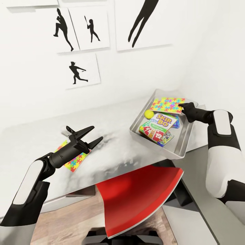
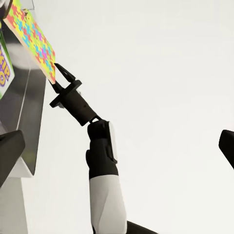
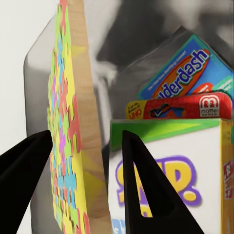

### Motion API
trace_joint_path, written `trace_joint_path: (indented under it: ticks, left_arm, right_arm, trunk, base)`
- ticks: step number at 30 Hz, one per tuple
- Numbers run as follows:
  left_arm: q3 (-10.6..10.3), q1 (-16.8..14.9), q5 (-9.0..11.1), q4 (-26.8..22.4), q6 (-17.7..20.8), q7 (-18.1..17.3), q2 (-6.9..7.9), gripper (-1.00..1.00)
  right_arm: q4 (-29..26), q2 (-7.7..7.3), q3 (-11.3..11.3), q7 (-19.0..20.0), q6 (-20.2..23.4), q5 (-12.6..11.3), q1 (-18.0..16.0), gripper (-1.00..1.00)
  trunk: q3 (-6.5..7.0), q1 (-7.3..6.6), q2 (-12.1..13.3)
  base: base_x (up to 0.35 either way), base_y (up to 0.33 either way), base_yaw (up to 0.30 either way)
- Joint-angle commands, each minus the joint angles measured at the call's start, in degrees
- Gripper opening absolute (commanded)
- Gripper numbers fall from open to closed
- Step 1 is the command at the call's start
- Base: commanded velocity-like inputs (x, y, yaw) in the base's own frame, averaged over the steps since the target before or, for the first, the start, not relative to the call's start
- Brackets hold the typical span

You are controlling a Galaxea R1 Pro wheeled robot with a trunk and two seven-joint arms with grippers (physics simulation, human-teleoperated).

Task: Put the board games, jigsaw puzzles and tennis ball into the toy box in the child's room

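Thin jigsaw puzzle sheet (image 1: 167, 104) (cardboard-backed, bright interlocking pieces) held edge-on over the toy box (image 1: 183, 144), pinched in the right claw (image 1: 181, 108). Risk: released tilted, it could lean on the flared wall. Second puzzle (image 1: 75, 160) lies on the surface under the left claw (image 1: 96, 135), spread wide, empty.

The toy box (image 1: 182, 144) looks like smooth, shiny grey metal. The game boxes (image 1: 160, 127) inside it look like glossy printed card. The puzzle (image 3: 68, 146) by the toy box wall has a bright, bumpy front and a plain brown back like wood or card. The table (image 1: 112, 153) is smooth and a bit shiny.
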Motion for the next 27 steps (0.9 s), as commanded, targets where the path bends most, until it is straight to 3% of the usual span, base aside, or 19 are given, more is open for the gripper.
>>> trace_joint_path:
  ticks: [1, 27]
  left_arm:
    - [-0.05, -0.04, -0.35, 0.03, 0.03, -0.42, 0.03, 1.0]
    - [-0.05, -0.04, -0.35, 0.03, 0.05, -0.28, 0.0, 1.0]
  right_arm:
    - [-0.03, -0.02, -0.07, -0.56, 0.1, -0.61, -0.08, -1.0]
    - [0.14, -0.36, -0.2, -0.56, -0.1, -0.53, -0.49, -1.0]
  trunk:
    - [-0.13, 0.03, -0.09]
    - [-2.03, 0.03, -0.09]
  base:
    - [0.0, 0.0, 0.0]
    - [0.0, 0.0, 0.0]
